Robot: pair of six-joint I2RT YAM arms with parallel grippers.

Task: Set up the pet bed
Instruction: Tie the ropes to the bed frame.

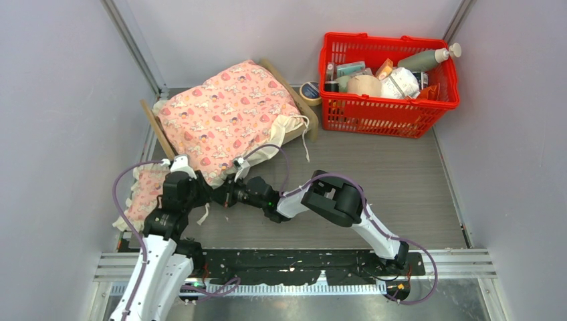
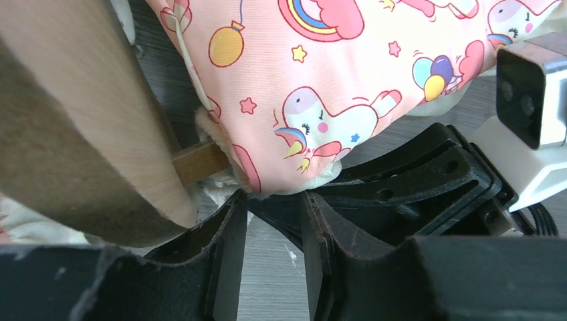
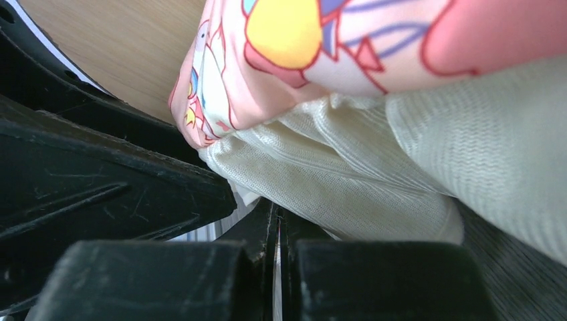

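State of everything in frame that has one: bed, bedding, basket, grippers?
Light plywood pet bed: upright, covered by blanket.
Pink patterned cream-frilled blanket: spread over bed, near edge overhanging.
Small pink frilled pillow: off the bed, lying beside it.
Red plastic basket: upright, full.
Left gripper: open, empty.
Right gripper: shut at blanket frill; grip unclear.
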